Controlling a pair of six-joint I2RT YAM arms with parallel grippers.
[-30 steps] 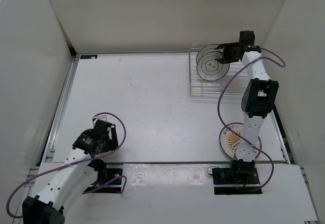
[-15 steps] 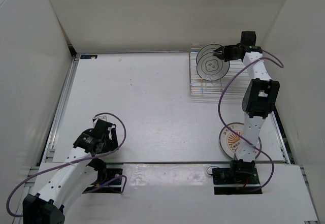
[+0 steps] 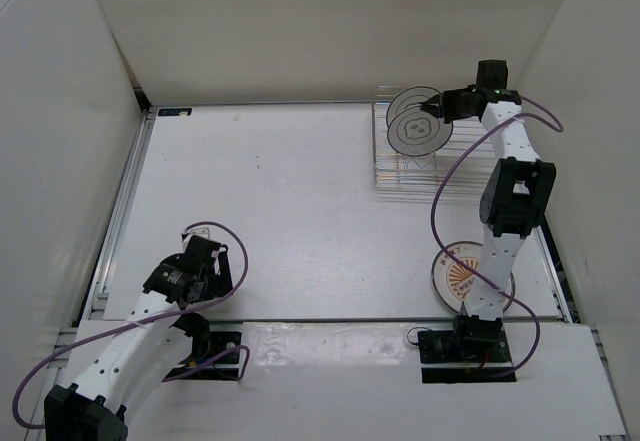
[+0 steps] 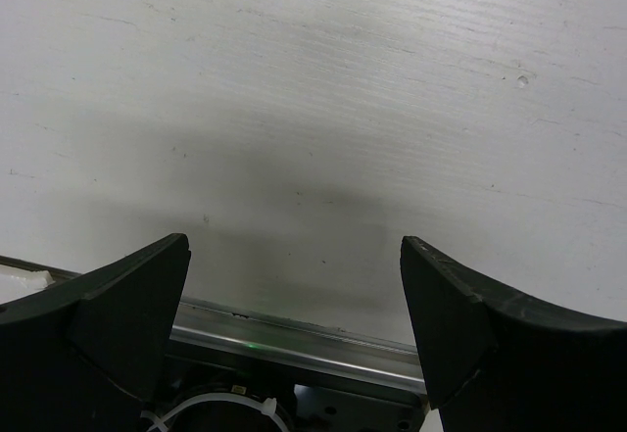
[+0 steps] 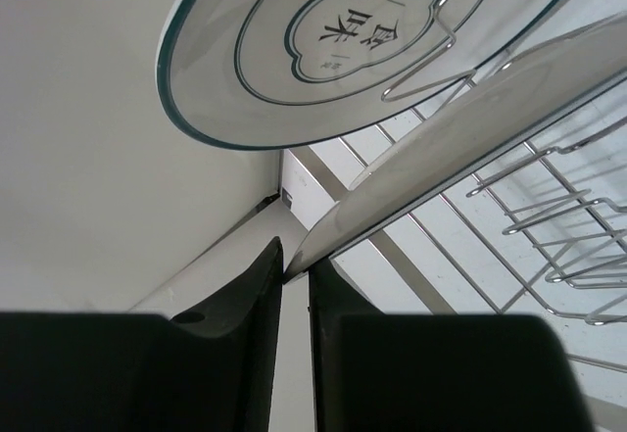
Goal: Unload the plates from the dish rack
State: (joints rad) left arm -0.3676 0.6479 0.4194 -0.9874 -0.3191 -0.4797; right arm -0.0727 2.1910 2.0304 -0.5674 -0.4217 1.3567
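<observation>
Two ringed plates (image 3: 414, 126) stand upright in the rack (image 3: 400, 176) at the far right of the table (image 3: 270, 191). The right gripper (image 5: 294, 267), jaws narrow, pinches one plate's rim from the right, with the disc running away leftward. Third plate (image 3: 455, 273) lies flat near the right arm (image 3: 505, 196); left gripper (image 4: 294, 256), wide and empty, sits well apart.

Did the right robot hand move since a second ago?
Yes, a little. The right gripper slid toward the dish rack's right edge, and its fingers closed onto a ringed plate's rim.
</observation>
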